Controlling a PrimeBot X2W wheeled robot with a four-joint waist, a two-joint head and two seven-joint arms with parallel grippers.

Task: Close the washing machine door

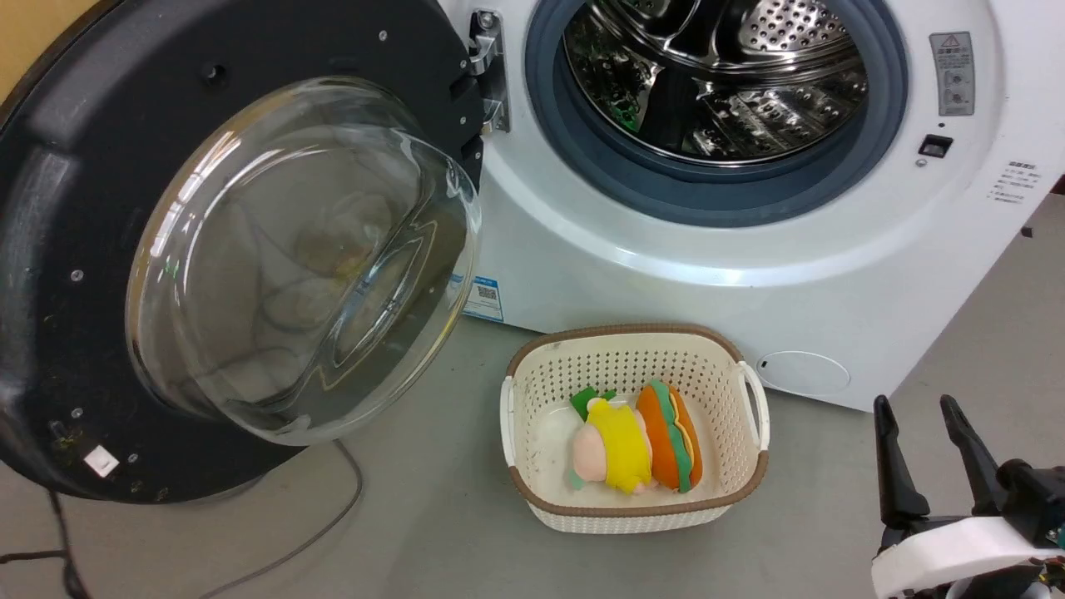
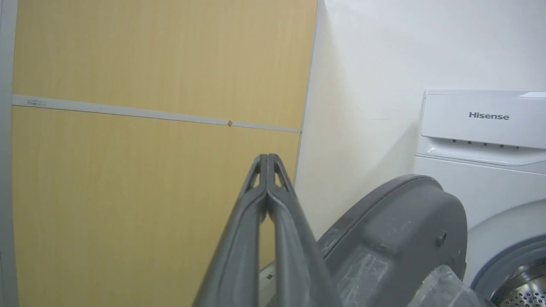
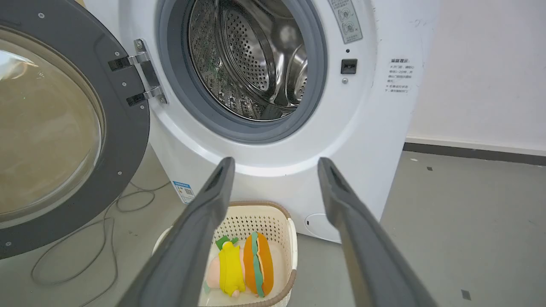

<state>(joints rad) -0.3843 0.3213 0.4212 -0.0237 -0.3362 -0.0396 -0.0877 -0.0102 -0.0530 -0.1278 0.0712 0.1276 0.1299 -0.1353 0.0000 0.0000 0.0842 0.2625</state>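
Observation:
The washing machine door [image 1: 91, 249] stands wide open at the left, a black disc with a bulging clear glass bowl, hinged to the white washing machine [image 1: 832, 274]. The steel drum [image 1: 715, 75] is exposed inside its grey-blue gasket. In the left wrist view my left gripper [image 2: 268, 158] is shut with nothing in it, its tips beside and behind the door's dark rim [image 2: 396, 238]. My right gripper [image 1: 915, 412] is open at the lower right, away from the door. The right wrist view has the door [image 3: 123, 140] at the left and the machine [image 3: 367, 128] ahead of the open gripper [image 3: 276, 165].
A cream perforated basket [image 1: 749, 491] with plush toys sits on the grey floor in front of the machine, under the drum opening. A dark cable [image 1: 333, 524] lies on the floor below the door. A wood-panelled wall [image 2: 149, 64] is behind the door.

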